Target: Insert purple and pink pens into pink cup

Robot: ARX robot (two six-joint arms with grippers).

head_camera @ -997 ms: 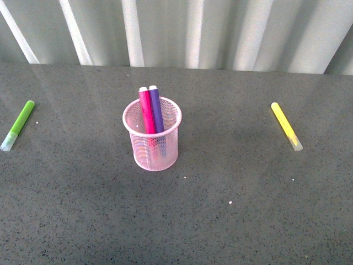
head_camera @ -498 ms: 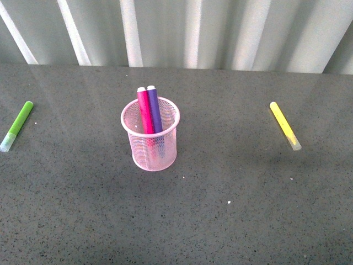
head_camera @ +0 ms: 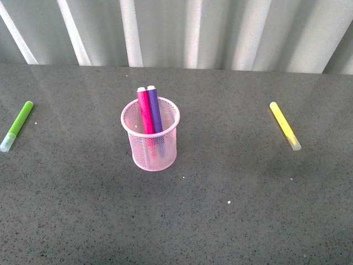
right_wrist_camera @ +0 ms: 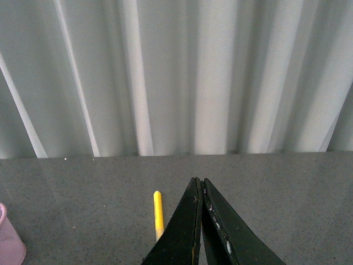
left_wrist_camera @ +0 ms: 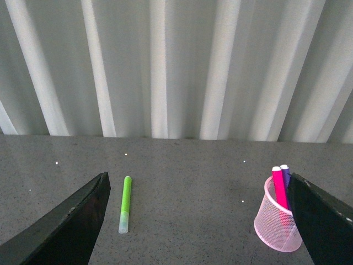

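Pink pen and purple pen upright in pink mesh cup on grey worktop, left tool spread wide, right tool pressed together, empty.

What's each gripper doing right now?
Left gripper: open, holding nothing.
Right gripper: closed, holding nothing.

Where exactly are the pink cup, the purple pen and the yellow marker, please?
pink cup (head_camera: 150, 152): front view, on its mesh wall.
purple pen (head_camera: 154, 110): front view, on its barrel above the rim.
yellow marker (head_camera: 282, 121): front view, on its yellow barrel.
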